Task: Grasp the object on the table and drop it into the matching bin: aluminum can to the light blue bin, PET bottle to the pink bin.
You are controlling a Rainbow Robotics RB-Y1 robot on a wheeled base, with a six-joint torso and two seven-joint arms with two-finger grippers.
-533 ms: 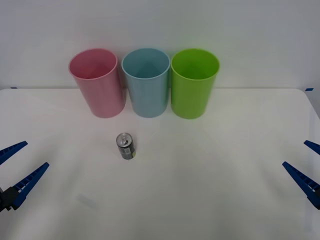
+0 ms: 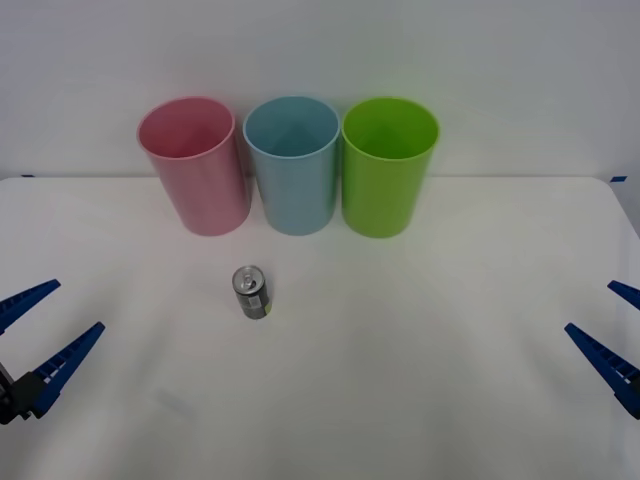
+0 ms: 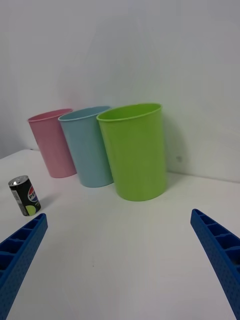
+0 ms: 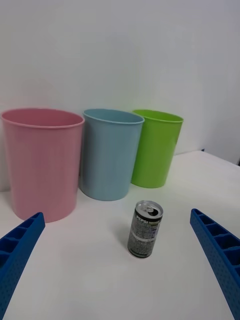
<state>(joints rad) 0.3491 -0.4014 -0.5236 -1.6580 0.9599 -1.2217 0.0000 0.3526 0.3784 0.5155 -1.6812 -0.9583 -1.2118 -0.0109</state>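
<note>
A small dark grey aluminum can [image 2: 251, 292] with a silver pull-tab top stands upright on the wide white table [image 2: 420, 350], just in front of the tall light blue plastic bin [image 2: 292, 165]. Seen from the can, the tall pink plastic bin [image 2: 194, 165] stands to the blue bin's left and a lime green plastic bin [image 2: 389, 165] to its right, the three in a close row. The left gripper [image 2: 40, 335] hovers well left of the can, jaws spread and holding nothing. The right gripper [image 2: 612, 335] hangs far right of the can, jaws likewise spread.
</note>
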